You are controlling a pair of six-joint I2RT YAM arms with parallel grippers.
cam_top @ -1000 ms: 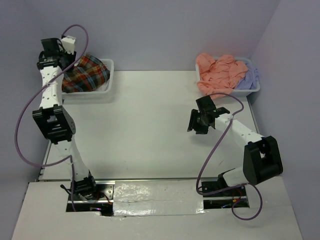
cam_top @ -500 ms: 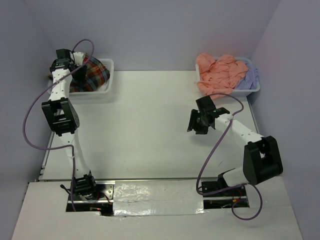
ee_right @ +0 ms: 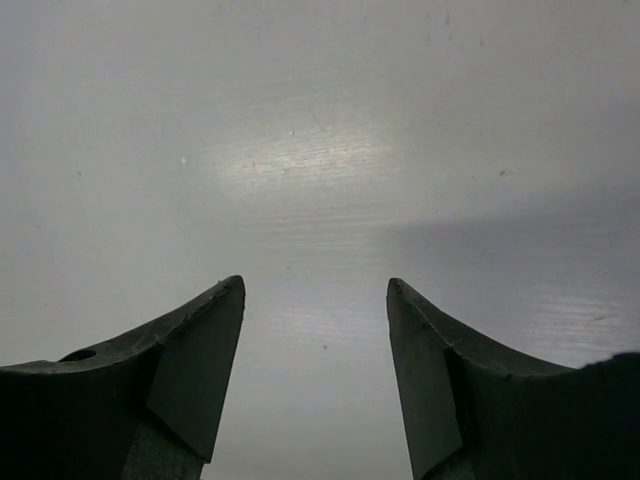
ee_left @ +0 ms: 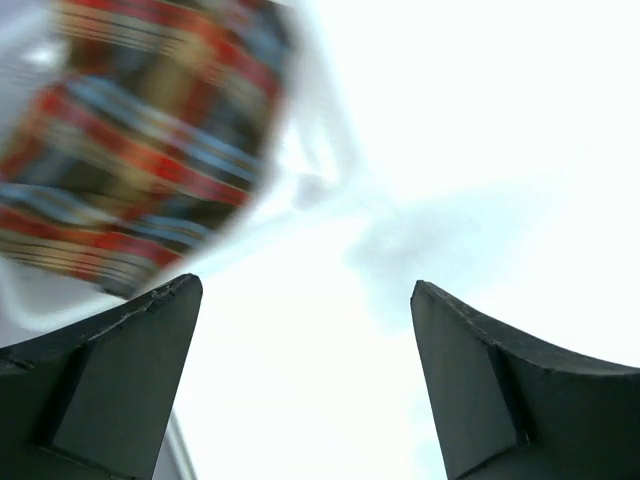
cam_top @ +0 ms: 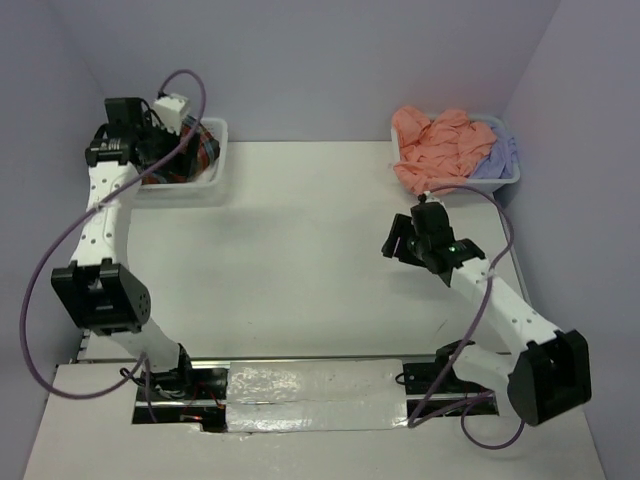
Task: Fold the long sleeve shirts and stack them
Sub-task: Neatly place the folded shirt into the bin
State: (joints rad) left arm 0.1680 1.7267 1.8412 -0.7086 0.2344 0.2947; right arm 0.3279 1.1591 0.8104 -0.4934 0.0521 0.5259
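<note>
The plaid long sleeve shirt (ee_left: 140, 140) lies bunched in the white left basket (cam_top: 215, 130). In the top view my arm hides most of the plaid shirt (cam_top: 203, 150). My left gripper (cam_top: 160, 150) hovers over that basket, open with nothing between its fingers (ee_left: 305, 290). A salmon-pink shirt (cam_top: 435, 145) and a lavender shirt (cam_top: 500, 155) are heaped in the right basket (cam_top: 455, 188). My right gripper (cam_top: 395, 243) hangs open over bare table in front of that basket. The right wrist view shows the right gripper (ee_right: 315, 285) empty.
Both baskets stand at the table's far edge, near the back wall. The white table (cam_top: 300, 250) runs between them and toward the arm bases. The right arm's cable (cam_top: 495, 225) loops above its forearm.
My left gripper has opened wide and shifted right over the left basket, its elbow dropping low. The right arm's elbow has swung down and right, and its jaws have spread a little.
</note>
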